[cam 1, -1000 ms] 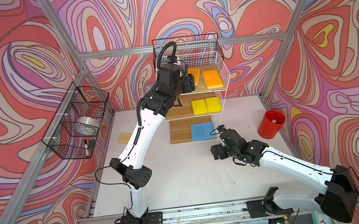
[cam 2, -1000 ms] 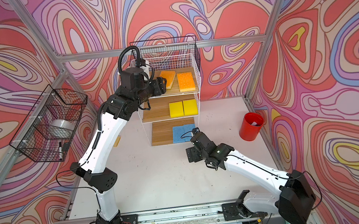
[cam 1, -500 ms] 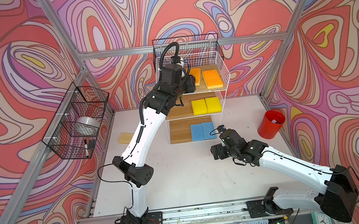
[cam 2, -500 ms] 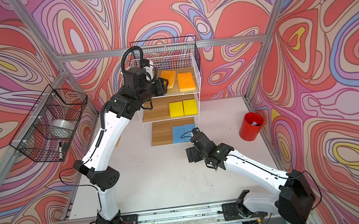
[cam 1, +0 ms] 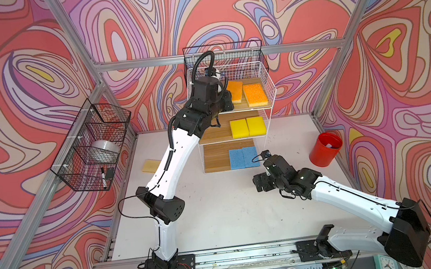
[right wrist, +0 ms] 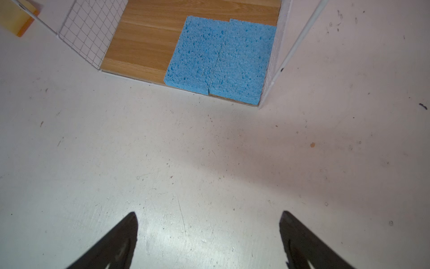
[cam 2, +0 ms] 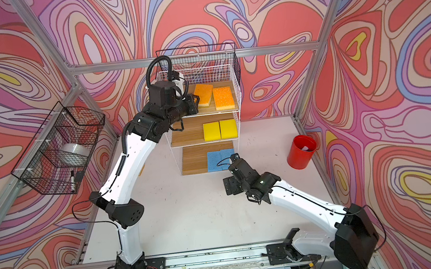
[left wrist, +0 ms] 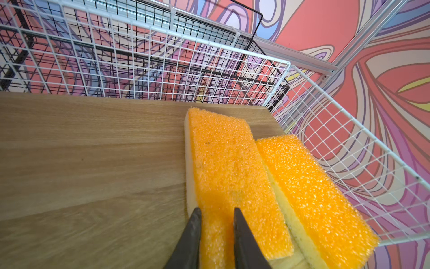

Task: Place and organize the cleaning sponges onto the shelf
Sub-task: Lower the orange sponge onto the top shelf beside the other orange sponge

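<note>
Orange sponge lies flat right at the left gripper.

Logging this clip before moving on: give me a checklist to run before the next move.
1. Blue sponges paired on bottom tier: ok.
2. Yellow sponges paired on middle tier: ok.
3. Orange sponges squared on top tier: not ok, they sit at an angle.
4. Left gripper clear of them: cannot tell.
5. Right gripper open, empty: ok.
6. All shelved: not ok, loose sponge on table.
</note>
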{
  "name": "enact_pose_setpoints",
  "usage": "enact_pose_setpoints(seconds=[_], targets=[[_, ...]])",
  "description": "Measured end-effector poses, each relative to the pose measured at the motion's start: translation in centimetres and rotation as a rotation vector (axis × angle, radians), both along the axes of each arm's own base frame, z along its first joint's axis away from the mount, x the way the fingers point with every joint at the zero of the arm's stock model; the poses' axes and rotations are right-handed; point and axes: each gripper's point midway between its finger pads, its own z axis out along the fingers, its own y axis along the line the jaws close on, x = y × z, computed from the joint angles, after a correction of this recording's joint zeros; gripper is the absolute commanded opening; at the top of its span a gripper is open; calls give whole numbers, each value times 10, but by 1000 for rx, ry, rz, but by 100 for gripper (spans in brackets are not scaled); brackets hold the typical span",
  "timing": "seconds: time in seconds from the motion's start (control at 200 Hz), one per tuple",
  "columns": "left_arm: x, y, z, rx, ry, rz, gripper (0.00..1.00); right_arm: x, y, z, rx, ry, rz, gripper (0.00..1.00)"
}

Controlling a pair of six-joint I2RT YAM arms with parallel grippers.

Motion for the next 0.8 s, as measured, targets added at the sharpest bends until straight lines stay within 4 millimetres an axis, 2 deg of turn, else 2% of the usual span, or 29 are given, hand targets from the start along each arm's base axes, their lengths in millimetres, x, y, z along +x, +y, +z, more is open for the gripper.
enact_pose_setpoints(seconds=[0.35,0.796], targets=[[-3,1,-1,-13,10,-4,18,0,0,0,0,0,0,98],[-19,5,0,-27,33,-17,18,0,0,0,0,0,0,98]])
